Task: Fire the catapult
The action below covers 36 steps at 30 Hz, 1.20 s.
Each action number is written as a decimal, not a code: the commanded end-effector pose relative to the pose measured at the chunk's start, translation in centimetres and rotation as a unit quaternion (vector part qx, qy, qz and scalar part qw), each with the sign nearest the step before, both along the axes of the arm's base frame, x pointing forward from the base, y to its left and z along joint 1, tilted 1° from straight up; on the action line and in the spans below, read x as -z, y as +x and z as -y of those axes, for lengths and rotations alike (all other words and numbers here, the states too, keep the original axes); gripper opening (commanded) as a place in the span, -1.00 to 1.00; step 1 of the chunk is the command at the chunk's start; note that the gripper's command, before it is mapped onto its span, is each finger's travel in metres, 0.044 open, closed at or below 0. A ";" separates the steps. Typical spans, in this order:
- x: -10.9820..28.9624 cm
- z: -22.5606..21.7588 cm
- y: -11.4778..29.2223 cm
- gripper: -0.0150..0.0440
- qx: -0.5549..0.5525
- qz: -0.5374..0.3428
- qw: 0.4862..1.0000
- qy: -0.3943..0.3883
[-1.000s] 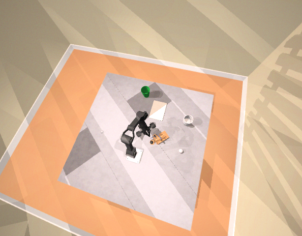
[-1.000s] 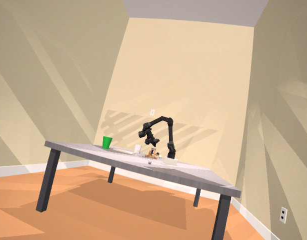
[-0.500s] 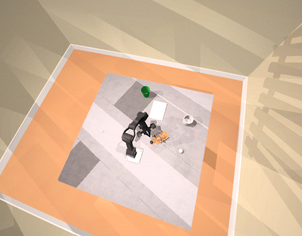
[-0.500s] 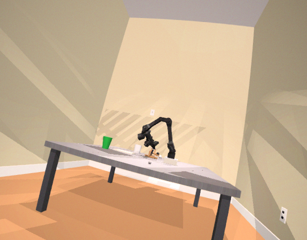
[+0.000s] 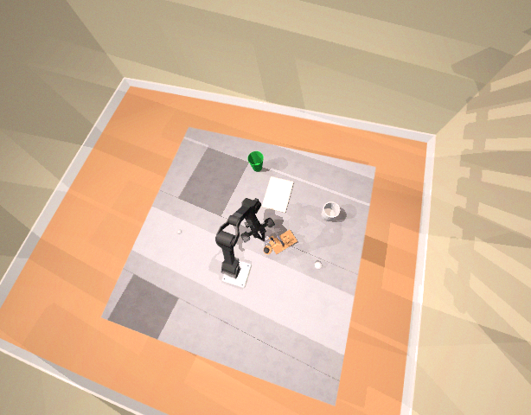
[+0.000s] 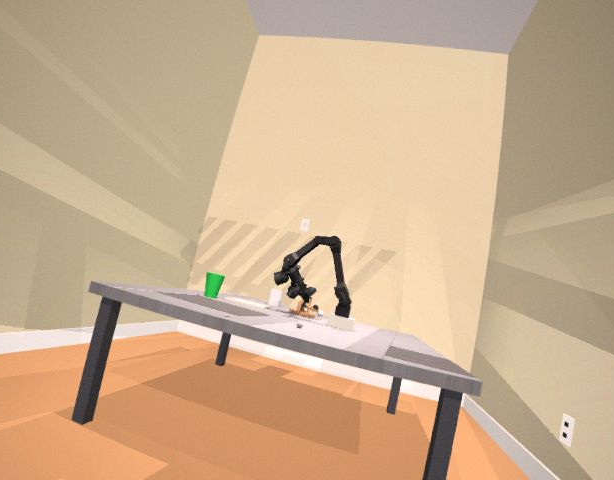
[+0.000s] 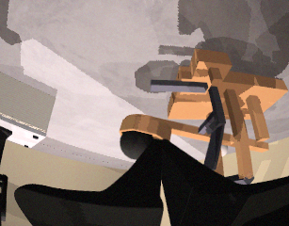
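The orange wooden catapult (image 5: 284, 242) (image 6: 303, 310) (image 7: 229, 97) stands on the grey table (image 5: 274, 312) to the right of the arm's base. A dark ball (image 7: 135, 146) (image 5: 266, 251) sits in the cup at the end of its throwing arm (image 7: 158, 127). My gripper (image 5: 260, 235) (image 6: 306, 299) (image 7: 158, 146) is shut with nothing in it, and its tips are low, right by the cup and the ball. The white mug (image 5: 332, 210) (image 6: 275, 296) stands upright farther off, to the back right of the catapult.
A green cup (image 5: 255, 161) (image 6: 213, 284) stands at the back of the table and a white sheet (image 5: 278, 194) lies flat between it and the catapult. A white ball (image 5: 318, 264) lies to the right, a smaller one (image 5: 179, 232) to the left.
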<state>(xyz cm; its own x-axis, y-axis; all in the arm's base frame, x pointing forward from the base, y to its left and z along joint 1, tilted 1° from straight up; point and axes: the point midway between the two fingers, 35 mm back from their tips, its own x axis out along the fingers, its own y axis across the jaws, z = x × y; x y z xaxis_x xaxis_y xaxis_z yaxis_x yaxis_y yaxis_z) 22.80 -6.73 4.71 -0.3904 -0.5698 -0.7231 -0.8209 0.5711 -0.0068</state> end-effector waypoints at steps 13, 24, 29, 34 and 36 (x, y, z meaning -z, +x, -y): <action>2.9 0.0 -0.3 -0.49 -0.002 -0.005 1.000 -0.001; 4.6 0.0 -0.6 -0.49 -0.002 -0.005 1.000 -0.001; 6.5 -0.1 -0.6 -0.49 -0.002 -0.005 1.000 -0.001; 6.6 -0.2 -0.5 -0.49 -0.003 -0.005 1.000 0.000; 4.8 -0.9 0.5 -0.49 -0.010 -0.004 1.000 0.002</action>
